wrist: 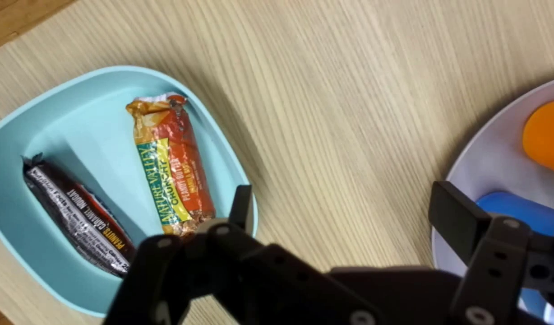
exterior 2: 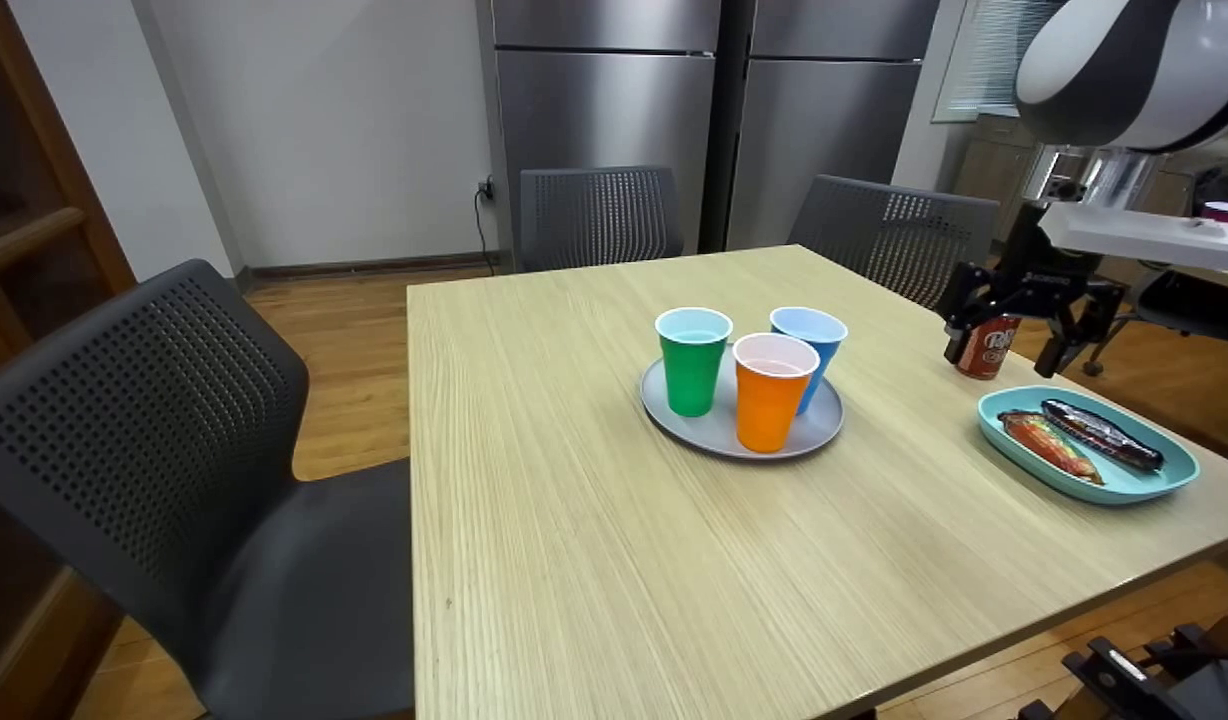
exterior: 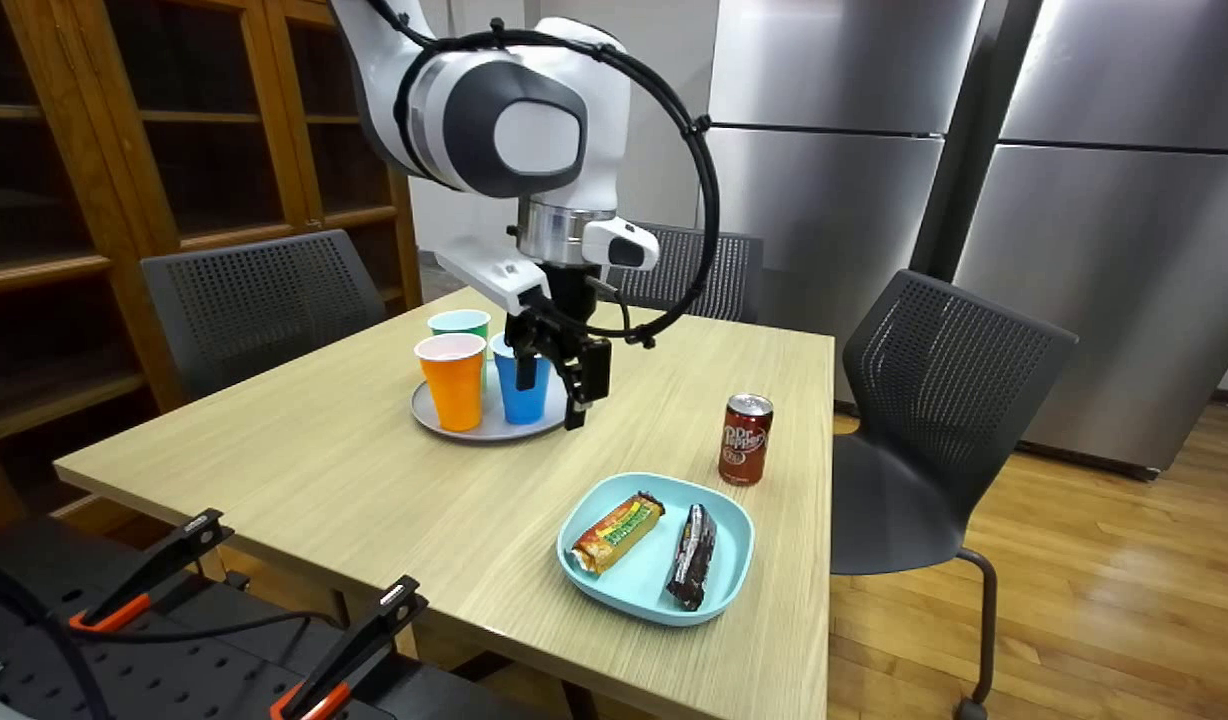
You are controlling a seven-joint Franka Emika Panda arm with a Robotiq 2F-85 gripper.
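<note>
Okay, my hand (wrist: pixel 342 207) is wide, empty, near the tray (wrist: pixel 101 119); both bars (wrist: pixel 173 169) already inside, can (exterior: pixel 745 440) and cups (exterior: pixel 454 385) outside.

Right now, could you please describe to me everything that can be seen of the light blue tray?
The tray is light blue, with softly rounded corners, a flat floor and a low raised wall; it looks like plain plastic. It sits upright on the table, near an edge and close to the can. A Nature Valley bar and a dark bar lie in it, apart from each other. The open hand does not touch it.
</note>
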